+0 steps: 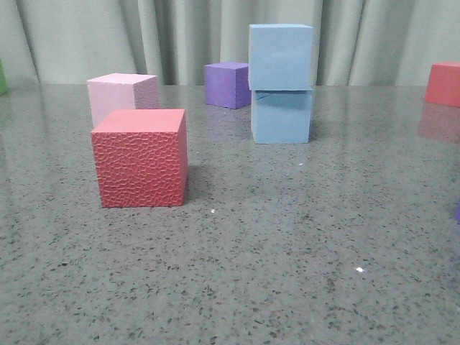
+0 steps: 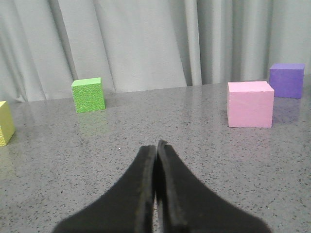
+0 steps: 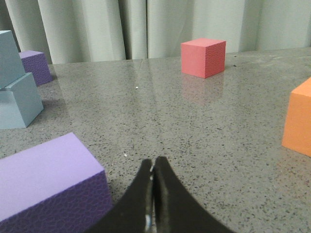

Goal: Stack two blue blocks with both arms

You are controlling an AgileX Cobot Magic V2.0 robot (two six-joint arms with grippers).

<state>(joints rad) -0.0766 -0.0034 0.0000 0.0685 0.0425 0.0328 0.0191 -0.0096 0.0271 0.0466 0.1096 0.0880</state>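
Observation:
Two pale blue blocks stand stacked at the back middle of the table: the upper blue block (image 1: 280, 56) rests on the lower blue block (image 1: 281, 116), slightly offset. The right wrist view shows the same stack at its edge, upper block (image 3: 8, 58) over lower block (image 3: 18, 102). My left gripper (image 2: 156, 146) is shut with nothing in it, low over bare table, far from the stack. My right gripper (image 3: 154, 164) is shut and empty too, beside a purple cube. Neither gripper appears in the front view.
A red cube (image 1: 141, 157) sits near the front left with a pink cube (image 1: 121, 97) behind it. A dark purple cube (image 1: 227, 84) stands behind the stack, another red cube (image 1: 443, 83) far right. Green (image 2: 88, 94), yellow (image 2: 5, 123), orange (image 3: 299, 116) and purple (image 3: 46, 189) cubes are also around.

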